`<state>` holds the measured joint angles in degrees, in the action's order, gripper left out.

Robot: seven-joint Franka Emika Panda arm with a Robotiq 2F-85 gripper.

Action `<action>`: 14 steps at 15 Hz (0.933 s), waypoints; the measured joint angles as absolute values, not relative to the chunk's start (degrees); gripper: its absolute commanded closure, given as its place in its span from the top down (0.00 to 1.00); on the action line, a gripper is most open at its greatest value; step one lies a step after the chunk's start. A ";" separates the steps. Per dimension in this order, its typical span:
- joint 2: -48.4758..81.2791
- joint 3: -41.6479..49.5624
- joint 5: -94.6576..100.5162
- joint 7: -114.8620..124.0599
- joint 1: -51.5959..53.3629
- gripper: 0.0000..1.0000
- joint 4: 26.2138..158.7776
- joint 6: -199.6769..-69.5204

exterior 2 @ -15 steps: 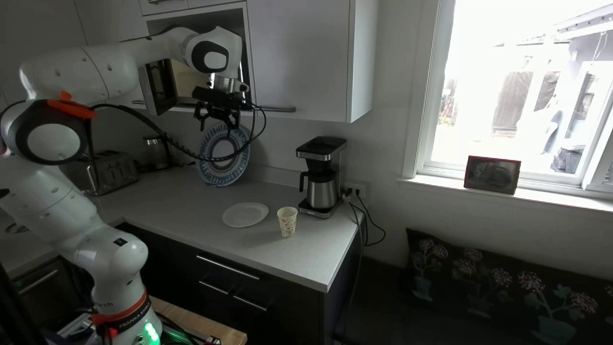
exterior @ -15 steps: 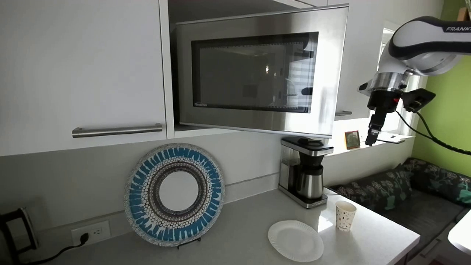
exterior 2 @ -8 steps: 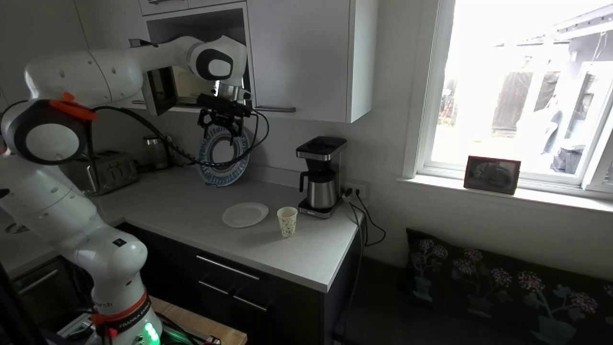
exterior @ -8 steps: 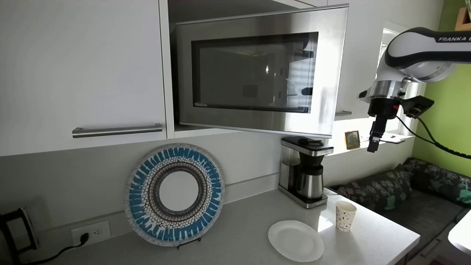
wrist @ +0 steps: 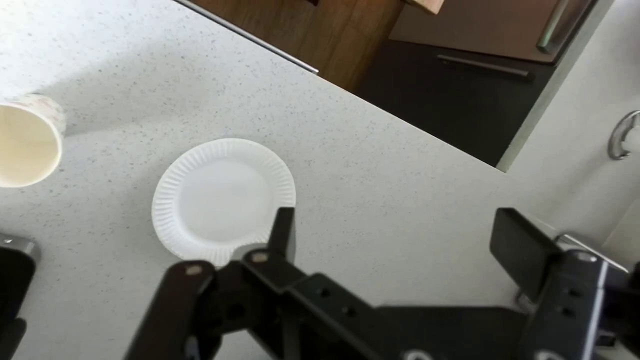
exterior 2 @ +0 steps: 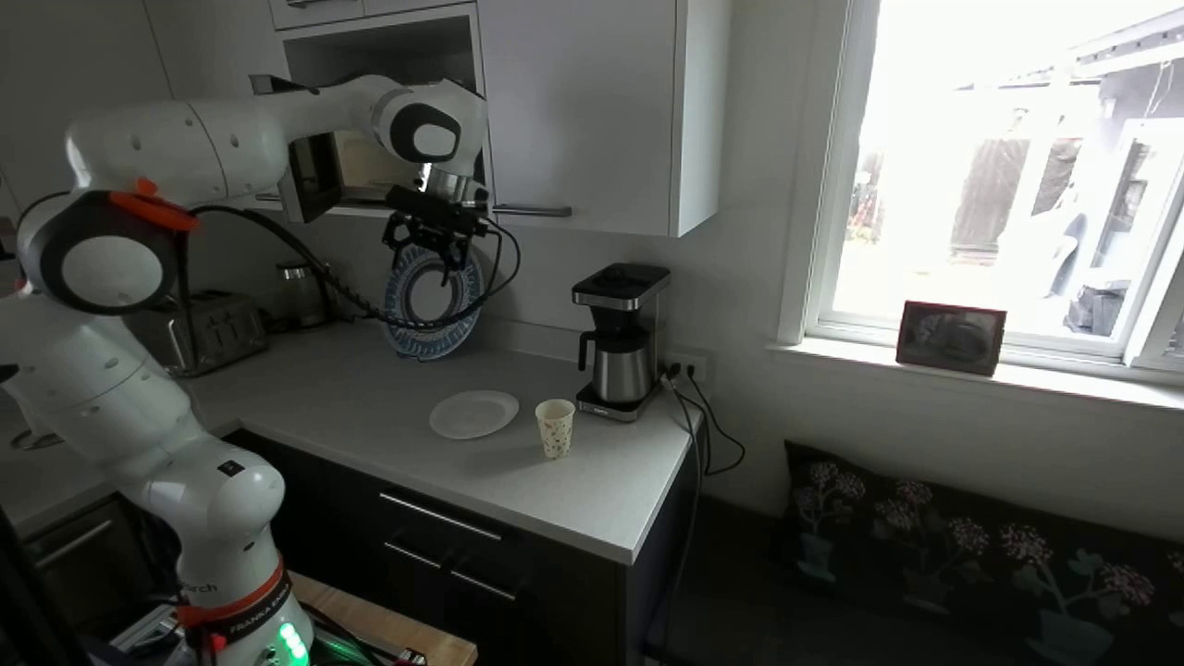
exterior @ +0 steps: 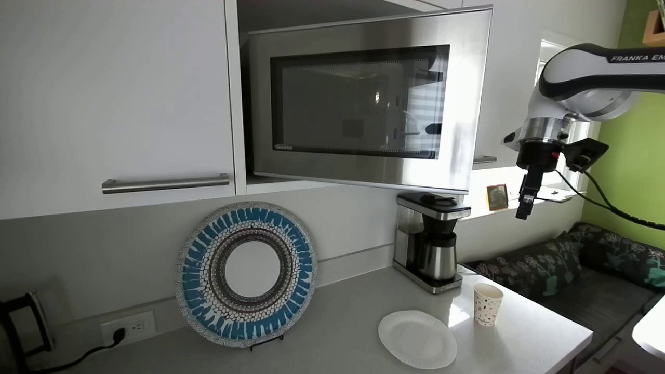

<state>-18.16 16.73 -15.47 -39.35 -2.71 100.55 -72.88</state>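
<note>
Gripper (wrist: pixel 395 227): hangs in mid-air over the pale speckled counter (exterior: pixel 343 317), points down with jaws spread wide apart; holds nothing, touches nothing in sight

Paper plate (exterior: pixel 417 339): one, white, round, fluted at the rim; lies flat on the counter, left of the paper cup (exterior 2: pixel 555 430) in both exterior views and apart from it; sits partly behind the gripper in the wrist view

Paper cup: one, speckled; stands upright near the right end of the counter in both exterior views; shows a pale inside in the wrist view

Coffee maker (exterior: pixel 407 249): one, black and steel, with carafe (exterior 2: pixel 622 373); stands beyond the paper cup, toward the wall (exterior: pixel 353 228)

Microwave door (exterior: pixel 358 104): one, steel-framed; stands swung open among the upper cabinets (exterior: pixel 114 93)

Patterned disc (exterior: pixel 253 268): one, blue and white; leans by the wall, left of the paper plate in both exterior views

Framed picture (exterior 2: pixel 950 338): one; stands on the window sill (exterior 2: pixel 832 355), well right of the paper cup in an exterior view

Step in hand, as judged: empty-jawed hover, ahead of any contact

Next move, as judged: calls for a good drop in height before any touch on paper plate or paper cup, with room left for the coffee maker
</note>
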 measured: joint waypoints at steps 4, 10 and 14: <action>-11.64 19.91 -22.69 -43.05 -3.95 1.00 101.56 -71.31; -2.76 20.35 -34.46 -48.28 -8.57 1.00 107.52 -76.18; 0.26 19.07 -41.96 -48.38 -10.17 1.00 113.33 -80.62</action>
<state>0.26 19.07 -41.96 -48.38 -10.17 113.33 -80.62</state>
